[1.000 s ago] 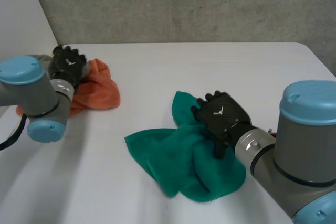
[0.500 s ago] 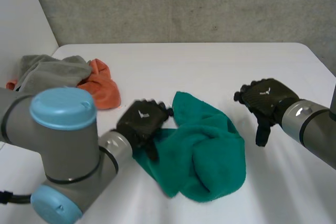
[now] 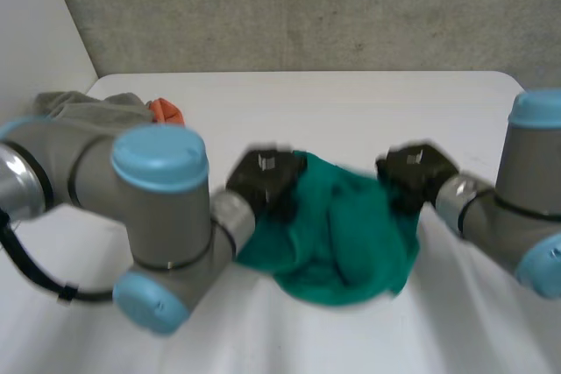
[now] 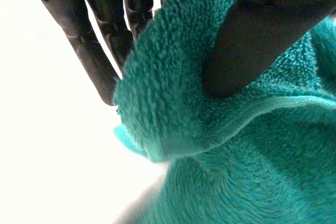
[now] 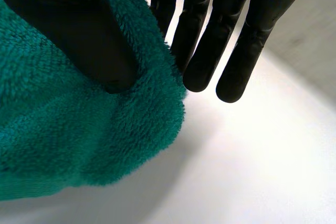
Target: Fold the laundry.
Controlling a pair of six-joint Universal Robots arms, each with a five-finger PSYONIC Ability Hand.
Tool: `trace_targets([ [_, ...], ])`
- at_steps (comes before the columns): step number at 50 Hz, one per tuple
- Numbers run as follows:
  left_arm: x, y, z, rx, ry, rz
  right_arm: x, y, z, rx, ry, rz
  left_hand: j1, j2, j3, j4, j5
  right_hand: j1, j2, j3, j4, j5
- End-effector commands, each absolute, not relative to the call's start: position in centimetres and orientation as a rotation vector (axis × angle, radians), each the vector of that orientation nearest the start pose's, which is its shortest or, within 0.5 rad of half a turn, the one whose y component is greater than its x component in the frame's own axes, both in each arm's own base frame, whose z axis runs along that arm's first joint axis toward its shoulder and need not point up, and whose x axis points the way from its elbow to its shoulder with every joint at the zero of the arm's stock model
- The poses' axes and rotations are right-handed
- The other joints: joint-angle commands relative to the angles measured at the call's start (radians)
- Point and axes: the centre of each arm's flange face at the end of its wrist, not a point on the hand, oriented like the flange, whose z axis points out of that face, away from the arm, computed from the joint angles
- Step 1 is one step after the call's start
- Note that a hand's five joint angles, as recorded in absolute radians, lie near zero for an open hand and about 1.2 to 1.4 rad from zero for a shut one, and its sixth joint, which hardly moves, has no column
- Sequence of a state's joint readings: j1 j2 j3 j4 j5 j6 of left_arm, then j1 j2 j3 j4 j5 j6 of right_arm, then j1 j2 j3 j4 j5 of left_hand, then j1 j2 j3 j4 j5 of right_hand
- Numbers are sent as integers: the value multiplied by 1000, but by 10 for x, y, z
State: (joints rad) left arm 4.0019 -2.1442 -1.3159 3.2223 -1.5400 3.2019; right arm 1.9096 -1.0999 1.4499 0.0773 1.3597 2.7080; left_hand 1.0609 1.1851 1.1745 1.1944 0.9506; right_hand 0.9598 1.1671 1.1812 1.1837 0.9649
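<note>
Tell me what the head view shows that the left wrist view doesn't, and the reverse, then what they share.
Head view: the right hand at the right edge of the towel, plus a grey cloth and an orange cloth at the far left corner of the table. Left wrist view: the thumb pressing a fold of towel against straight fingers, a pinch. Both: the green towel and the left hand on it.

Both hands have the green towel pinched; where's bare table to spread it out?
The widest bare table is the strip beyond the green towel, from the orange cloth to the right edge. A smaller patch lies on the near side of the towel. The far-left corner is crowded by that cloth and the grey cloth.
</note>
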Motion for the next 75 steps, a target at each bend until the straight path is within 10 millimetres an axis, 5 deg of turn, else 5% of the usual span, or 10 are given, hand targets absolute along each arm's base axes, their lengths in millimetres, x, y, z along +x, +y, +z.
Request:
trace_targets([
  [1,-372,-284,290,946,1873,-2690,280,-334,278,-935,1905,-2260,335,211,222,202,271,436,229,215,213,257],
  [7,-373,-280,349,855,1423,-2942,298,-324,338,-859,1590,-2484,335,211,222,202,271,436,229,215,213,257],
  [12,-363,-268,341,888,1450,-2911,302,-307,343,-885,1567,-2478,335,211,222,202,271,436,229,215,213,257],
  [22,-347,-234,233,1193,1853,-2579,291,-267,254,-1262,1873,-2112,54,-70,-59,-79,-10,436,229,215,213,257],
  [29,-336,-212,191,1301,2030,-2382,275,-240,177,-1505,2179,-1658,-556,-681,-670,-690,-621,426,219,204,202,246],
  [30,-335,-211,189,1306,2048,-2363,270,-237,175,-1523,2219,-1603,-589,-713,-702,-722,-653,10,-197,-211,-214,-170],
  [33,-331,-209,190,1316,2085,-2313,268,-233,175,-1531,2244,-1539,-826,-950,-940,-960,-890,-501,-708,-722,-725,-680],
  [46,-272,-261,200,1056,2188,-2150,285,-254,255,-1483,2012,-1871,-842,-966,-955,-975,-906,-643,-850,-864,-867,-823],
  [61,-242,-259,191,1019,2301,-2030,347,-312,216,-1665,1828,-1664,-839,-963,-952,-972,-903,-564,-771,-785,-787,-743],
  [75,-241,-257,196,1011,2287,-2045,367,-311,166,-1720,1789,-1500,-844,-969,-958,-978,-909,-564,-771,-785,-787,-743],
])
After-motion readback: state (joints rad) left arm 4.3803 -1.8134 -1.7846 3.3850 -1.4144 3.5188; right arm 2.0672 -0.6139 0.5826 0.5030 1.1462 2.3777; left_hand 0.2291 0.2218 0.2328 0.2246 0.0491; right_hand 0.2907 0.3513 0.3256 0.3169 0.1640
